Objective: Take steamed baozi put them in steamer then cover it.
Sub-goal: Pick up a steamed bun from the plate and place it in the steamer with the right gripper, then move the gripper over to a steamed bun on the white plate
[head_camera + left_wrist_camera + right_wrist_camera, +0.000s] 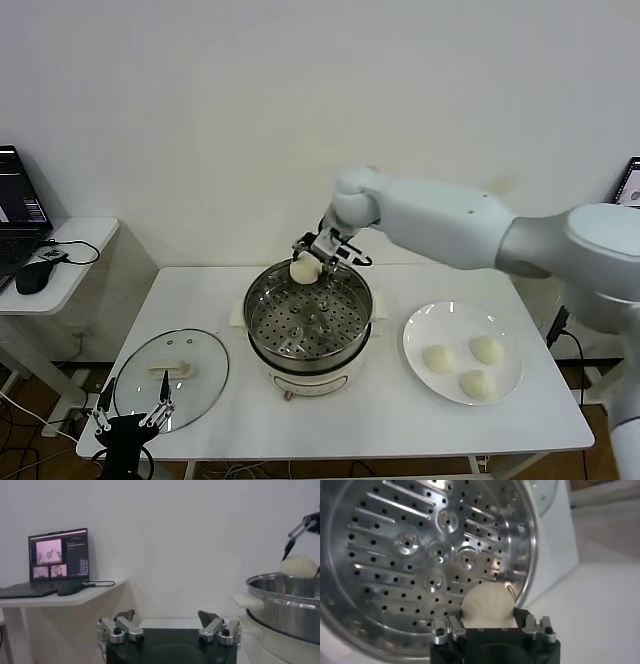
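The steamer [308, 322] stands mid-table, its perforated tray [410, 555] bare. My right gripper [318, 258] is shut on one baozi [304, 269] and holds it just above the steamer's far rim; in the right wrist view the baozi [487, 607] sits between the fingers, over the tray's edge. It also shows in the left wrist view [299, 565]. Three more baozi [438, 358] lie on the white plate [420, 330] to the right. The glass cover [170, 377] lies flat at the front left. My left gripper [130, 412] is open and parked above the table's front left corner.
A side desk [70, 240] at the left carries a laptop [55, 560] and a mouse [33, 277]. Cables hang near the table's right edge [557, 325]. A white wall is close behind the table.
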